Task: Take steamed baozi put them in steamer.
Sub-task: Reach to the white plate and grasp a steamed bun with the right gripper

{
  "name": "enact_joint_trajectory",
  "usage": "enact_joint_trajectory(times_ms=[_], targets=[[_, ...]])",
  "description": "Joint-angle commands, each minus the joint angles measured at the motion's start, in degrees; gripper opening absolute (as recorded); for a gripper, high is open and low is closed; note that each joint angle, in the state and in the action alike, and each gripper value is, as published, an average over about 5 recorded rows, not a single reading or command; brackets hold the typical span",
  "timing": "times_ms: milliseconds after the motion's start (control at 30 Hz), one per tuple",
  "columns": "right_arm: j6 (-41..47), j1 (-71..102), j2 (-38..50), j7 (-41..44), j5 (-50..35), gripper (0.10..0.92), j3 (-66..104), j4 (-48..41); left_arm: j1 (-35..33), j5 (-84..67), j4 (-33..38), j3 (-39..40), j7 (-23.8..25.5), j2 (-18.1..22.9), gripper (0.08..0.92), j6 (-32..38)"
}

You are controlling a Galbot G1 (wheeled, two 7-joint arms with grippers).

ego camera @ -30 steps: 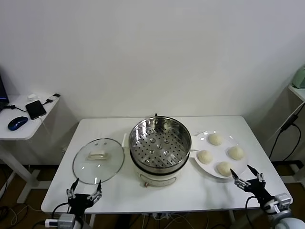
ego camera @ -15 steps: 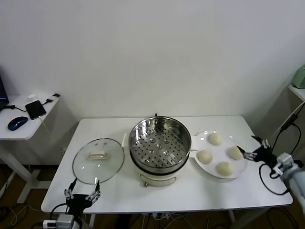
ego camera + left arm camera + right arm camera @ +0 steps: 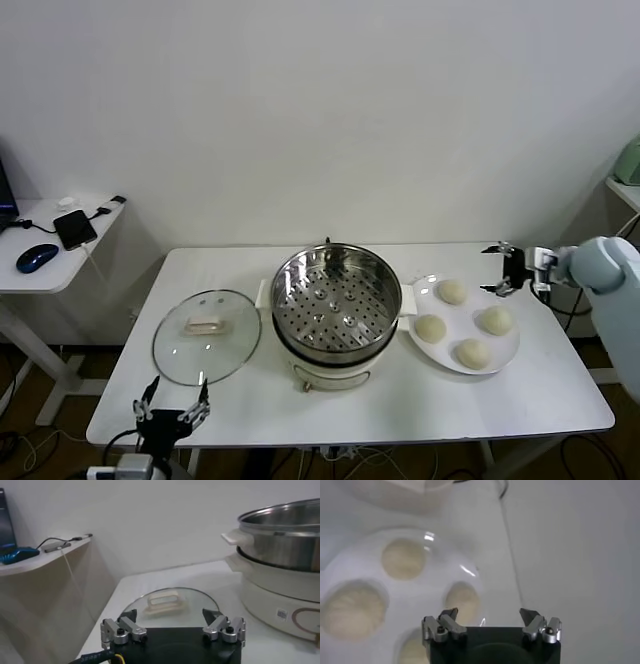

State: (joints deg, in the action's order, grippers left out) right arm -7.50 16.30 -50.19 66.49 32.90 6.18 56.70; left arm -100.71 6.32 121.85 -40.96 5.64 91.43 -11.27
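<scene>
The steamer (image 3: pixel 337 305), a shiny steel pot with a perforated tray, stands at the table's middle with nothing on the tray. Several cream-white steamed baozi (image 3: pixel 451 291) lie on a white plate (image 3: pixel 462 322) to its right. My right gripper (image 3: pixel 497 269) hovers open at the plate's far right edge, close to the rear bun, holding nothing. The right wrist view shows that gripper (image 3: pixel 489 613) above the plate (image 3: pixel 435 580), with a baozi (image 3: pixel 462 598) just past its jaws. My left gripper (image 3: pixel 173 400) waits open at the table's front left edge.
A round glass lid (image 3: pixel 207 334) with a beige handle lies left of the steamer, just beyond the left gripper (image 3: pixel 169 615); the left wrist view shows the lid (image 3: pixel 165 605) and the steamer's wall (image 3: pixel 285 535). A side desk (image 3: pixel 50 250) with a mouse and phone stands at the far left.
My right arm has swung from the table's front right edge round to the far right side of the plate. The left gripper has barely moved. Both stayed open.
</scene>
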Motion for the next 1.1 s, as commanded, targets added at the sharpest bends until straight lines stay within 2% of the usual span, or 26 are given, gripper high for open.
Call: enact_joint_trajectory(times_ms=[33,200,1100], targets=[[-5.62,-14.87,-8.25,8.08,13.87,0.823,-9.0,-15.94,-0.99,-0.07,0.02,-0.33,-0.19,0.16,0.823,0.08],[-4.95,-14.12,-12.99,3.72,14.36,0.823,-5.86,-23.27,-1.52,-0.03,-0.05,-0.36,-0.53,0.2,0.823,0.13],[-4.11,-11.26,-19.15,-5.97,25.3,0.823,0.53,-30.0,-0.62,0.06,-1.74,-0.42,-0.63,-0.15,0.823,-0.11]])
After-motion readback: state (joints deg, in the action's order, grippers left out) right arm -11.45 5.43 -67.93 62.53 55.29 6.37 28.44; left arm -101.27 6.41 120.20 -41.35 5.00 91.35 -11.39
